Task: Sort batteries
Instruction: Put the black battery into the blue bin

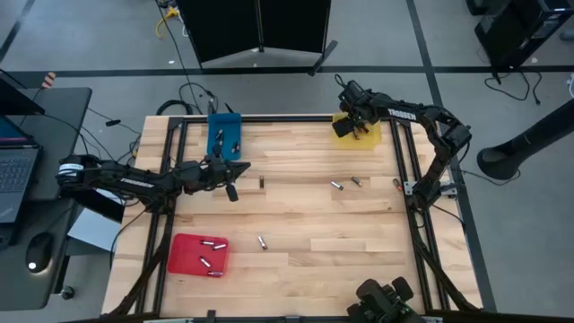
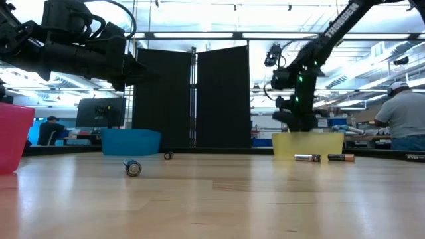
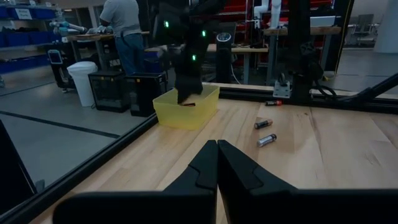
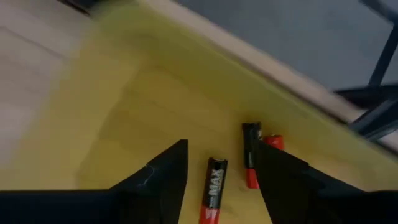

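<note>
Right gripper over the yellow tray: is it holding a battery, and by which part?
Nothing is held. The right gripper is open above the yellow tray; a battery lies loose between its fingers on the tray floor.

The wooden table (image 1: 296, 215) carries three trays — blue (image 1: 224, 133) far left, yellow (image 1: 344, 131) far right, red (image 1: 198, 254) near left — and loose batteries (image 1: 337, 186) scattered mid-table.

Three trays, red (image 1: 184, 254), blue (image 1: 221, 125), yellow (image 1: 344, 132); two arms.
</note>
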{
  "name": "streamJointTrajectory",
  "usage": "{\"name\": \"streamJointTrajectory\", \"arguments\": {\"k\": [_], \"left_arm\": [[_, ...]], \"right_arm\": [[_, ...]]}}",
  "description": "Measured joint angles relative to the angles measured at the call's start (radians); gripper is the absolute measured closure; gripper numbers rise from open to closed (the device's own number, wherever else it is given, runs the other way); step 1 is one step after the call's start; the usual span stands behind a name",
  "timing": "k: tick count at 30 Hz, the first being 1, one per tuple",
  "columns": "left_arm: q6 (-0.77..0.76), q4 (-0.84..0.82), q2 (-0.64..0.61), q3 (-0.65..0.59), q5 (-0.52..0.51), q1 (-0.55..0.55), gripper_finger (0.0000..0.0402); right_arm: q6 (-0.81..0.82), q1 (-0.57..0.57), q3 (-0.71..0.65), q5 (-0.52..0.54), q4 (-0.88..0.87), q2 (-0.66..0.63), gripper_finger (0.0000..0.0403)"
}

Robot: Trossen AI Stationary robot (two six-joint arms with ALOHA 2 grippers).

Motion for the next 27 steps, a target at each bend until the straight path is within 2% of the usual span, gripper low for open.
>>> {"name": "streamJointTrajectory", "arguments": {"k": [3, 5, 8, 10, 11, 16, 21, 27], "left_arm": [[0.0, 0.0, 0.0, 0.0, 0.0, 0.0, 0.0387], [0.001, 0.0, 0.0, 0.0, 0.0, 0.0, 0.0387], [0.009, 0.0, 0.0, 0.0, 0.0, 0.0, 0.0387], [0.01, 0.001, 0.0, 0.0, 0.0, 0.0, 0.0387], [0.01, 0.002, 0.0, 0.0, 0.0, 0.0, 0.0387], [0.011, 0.004, 0.0, 0.0, 0.0, 0.0, 0.0387], [0.009, 0.009, 0.0, 0.0, 0.0, 0.0, 0.0387], [0.006, 0.009, 0.0, 0.0, 0.0, 0.0, 0.0387]], "right_arm": [[-0.036, 0.018, 0.06, -0.011, -0.078, -0.039, 0.022], [-0.06, 0.034, 0.085, -0.037, -0.113, -0.08, 0.0244], [-0.103, 0.08, 0.075, -0.097, -0.116, -0.16, 0.0312], [-0.13, 0.135, 0.033, -0.112, -0.101, -0.219, 0.0369], [-0.136, 0.167, 0.004, -0.112, -0.085, -0.248, 0.0385], [-0.096, 0.334, -0.188, -0.113, 0.03, -0.396, 0.0388], [0.035, 0.49, -0.371, -0.12, 0.075, -0.516, 0.0393], [0.178, 0.609, -0.482, -0.13, -0.009, -0.584, 0.0337]]}}
